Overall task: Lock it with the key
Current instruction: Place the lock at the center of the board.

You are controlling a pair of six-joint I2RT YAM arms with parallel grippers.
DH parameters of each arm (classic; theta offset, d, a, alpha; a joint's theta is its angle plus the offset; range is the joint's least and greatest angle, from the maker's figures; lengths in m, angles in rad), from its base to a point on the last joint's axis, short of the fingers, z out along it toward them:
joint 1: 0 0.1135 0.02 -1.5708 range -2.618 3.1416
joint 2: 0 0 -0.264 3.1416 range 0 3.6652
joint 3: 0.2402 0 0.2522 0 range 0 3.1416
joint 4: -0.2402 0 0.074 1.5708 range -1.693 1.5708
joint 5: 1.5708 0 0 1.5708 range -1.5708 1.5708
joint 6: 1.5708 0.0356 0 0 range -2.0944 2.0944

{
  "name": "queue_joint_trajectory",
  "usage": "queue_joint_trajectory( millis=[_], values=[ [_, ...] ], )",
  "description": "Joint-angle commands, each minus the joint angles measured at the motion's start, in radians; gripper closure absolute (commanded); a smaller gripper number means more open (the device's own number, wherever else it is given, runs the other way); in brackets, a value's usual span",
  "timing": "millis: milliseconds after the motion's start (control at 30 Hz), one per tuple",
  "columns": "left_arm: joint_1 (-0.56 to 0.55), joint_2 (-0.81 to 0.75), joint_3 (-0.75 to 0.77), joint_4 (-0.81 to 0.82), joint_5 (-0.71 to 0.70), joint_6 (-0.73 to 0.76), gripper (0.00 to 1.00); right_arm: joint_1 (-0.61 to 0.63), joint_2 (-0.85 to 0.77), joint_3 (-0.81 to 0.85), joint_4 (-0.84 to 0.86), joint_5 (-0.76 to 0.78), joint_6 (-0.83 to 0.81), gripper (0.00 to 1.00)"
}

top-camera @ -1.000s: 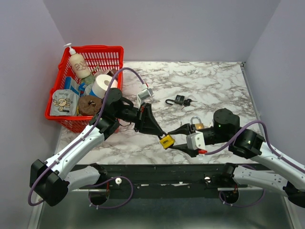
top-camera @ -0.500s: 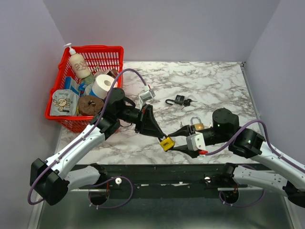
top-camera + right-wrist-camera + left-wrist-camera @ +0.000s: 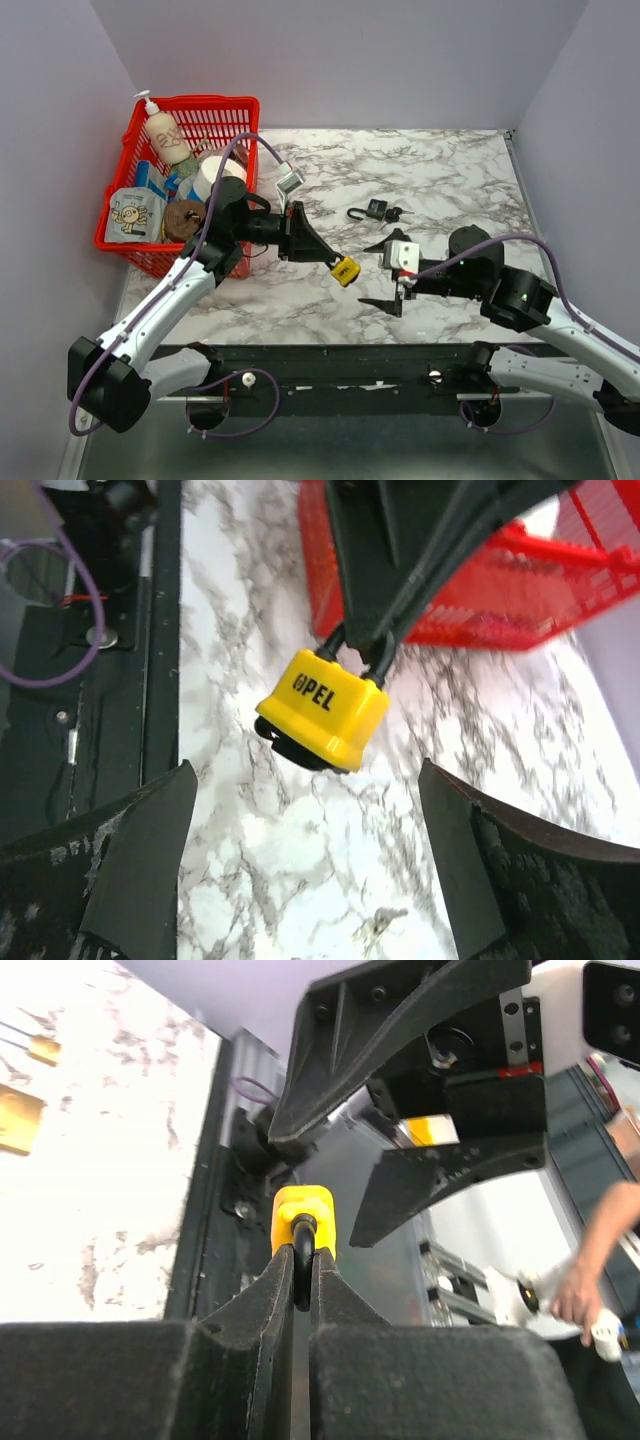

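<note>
The left gripper (image 3: 333, 262) clamps the shackle of a yellow plastic-cased padlock (image 3: 346, 271), holding it above the front of the white marble table (image 3: 450, 170). The right gripper (image 3: 386, 274) faces it, spread wide and empty. It should probably square up to the lock's body before closing.

Left gripper (image 3: 333, 262) pinches yellow padlock (image 3: 346, 270) at fingertips. Right gripper (image 3: 384, 274) just right of padlock, facing it, fingers spread wide, empty. Black padlock (image 3: 377, 210) lies beyond right gripper.
</note>
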Motion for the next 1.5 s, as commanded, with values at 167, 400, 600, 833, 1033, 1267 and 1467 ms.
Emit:
queue_joint_trajectory(
  millis=[167, 400, 600, 833, 1033, 1267, 1467],
  values=[
    [-0.001, 0.052, 0.049, -0.153, -0.375, -0.006, 1.0, -0.069, 0.062, -0.008, 0.043, 0.303, 0.234, 0.0],
    [-0.014, 0.103, 0.102, -0.243, -0.53, -0.073, 1.0, -0.069, 0.187, 0.077, 0.0, 0.243, 0.235, 0.0],
    [-0.022, 0.109, 0.076, -0.212, -0.507, -0.122, 1.0, -0.069, 0.27, 0.111, 0.017, 0.238, 0.214, 0.03],
    [-0.024, 0.106, 0.053, -0.18, -0.48, -0.148, 1.0, -0.069, 0.351, 0.131, 0.023, 0.277, 0.165, 0.13],
    [-0.024, 0.107, 0.05, -0.18, -0.477, -0.144, 1.0, -0.069, 0.367, 0.14, 0.041, 0.269, 0.143, 0.31],
    [-0.024, 0.109, 0.049, -0.174, -0.477, -0.148, 1.0, -0.069, 0.372, 0.133, 0.043, 0.27, 0.137, 0.64],
    [-0.014, 0.113, 0.049, -0.163, -0.452, -0.141, 0.5, -0.071, 0.373, 0.128, 0.043, 0.269, 0.165, 0.99]
  ],
)
